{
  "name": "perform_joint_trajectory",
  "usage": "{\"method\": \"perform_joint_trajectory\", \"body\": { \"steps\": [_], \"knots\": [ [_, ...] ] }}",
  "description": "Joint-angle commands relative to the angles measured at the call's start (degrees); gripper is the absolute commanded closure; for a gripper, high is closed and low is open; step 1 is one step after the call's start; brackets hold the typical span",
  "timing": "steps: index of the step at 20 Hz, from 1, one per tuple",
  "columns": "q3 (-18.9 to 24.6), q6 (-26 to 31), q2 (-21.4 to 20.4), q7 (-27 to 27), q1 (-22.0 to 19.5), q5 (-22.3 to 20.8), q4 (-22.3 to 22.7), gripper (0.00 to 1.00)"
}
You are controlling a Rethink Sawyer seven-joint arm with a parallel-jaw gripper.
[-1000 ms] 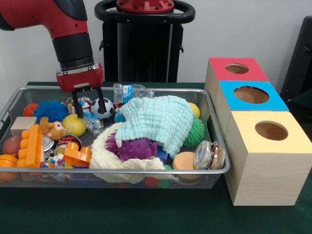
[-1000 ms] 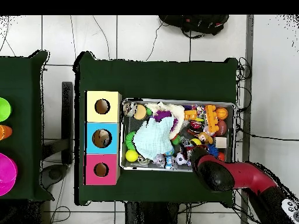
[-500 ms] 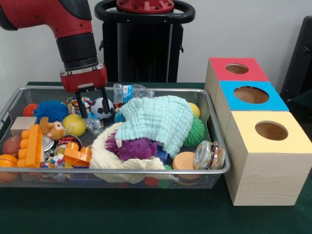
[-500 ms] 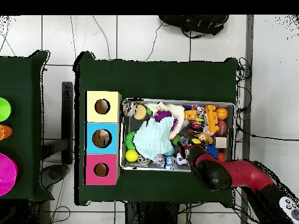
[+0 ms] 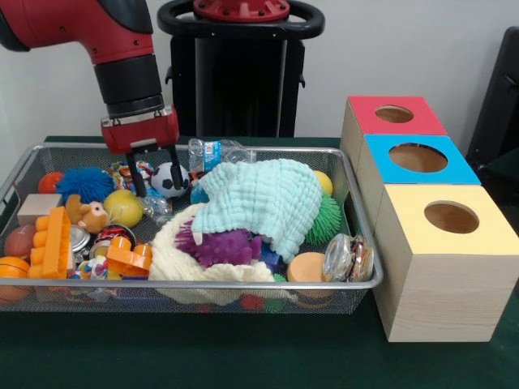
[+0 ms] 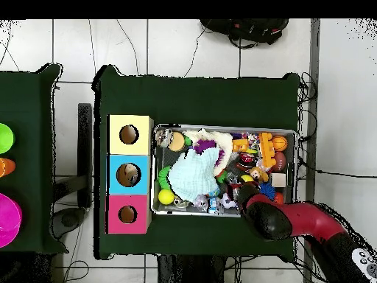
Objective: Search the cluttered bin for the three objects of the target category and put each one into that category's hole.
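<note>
Claw (image 5: 156, 173) spread — its fingers beside the soccer ball (image 5: 170, 180) in the bin (image 5: 243, 284).

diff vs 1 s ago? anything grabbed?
The tool shifted toward the boxes in the front view, its open fingers now hanging beside the soccer ball; that move ended half a second ago and it has held since. Nothing grabbed or released. Bin contents, cloth and the three boxes unchanged.

Toys crowd the bin (image 5: 357, 212) wall to wall (cloth (image 5: 263, 198) heaped mid-bin); bare counter (image 5: 203, 348) lies open before it.
</note>
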Motion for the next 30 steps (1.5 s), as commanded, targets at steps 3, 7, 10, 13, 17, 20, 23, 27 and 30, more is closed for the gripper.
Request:
{"method": "perform_joint_trajectory", "body": {
  "steps": [3, 7, 10, 13, 17, 20, 23, 27, 30],
  "knots": [
    [4.6, 7.3, 12.4, -11.0, -3.5, -1.2, -11.4, 0.00],
    [5.6, 6.6, 17.2, -13.4, -4.0, -3.1, -16.0, 0.00],
    [4.6, 4.3, 17.9, -11.0, -3.1, -4.5, -16.4, 0.00],
    [4.2, 4.1, 17.4, -10.1, -2.7, -4.5, -16.0, 0.00],
    [4.3, 7.1, 10.8, -8.8, -2.7, -1.9, -11.4, 0.00],
    [4.8, 8.6, 6.6, -7.9, -3.1, -0.2, -7.9, 0.00],
    [5.4, 9.3, 7.2, -9.0, -3.4, -0.1, -8.5, 0.00],
    [5.6, 9.3, 10.4, -10.6, -3.5, -1.2, -11.0, 0.00],
    [5.1, 8.7, 9.5, -8.9, -2.9, -1.2, -10.7, 0.00]
  ]
}}
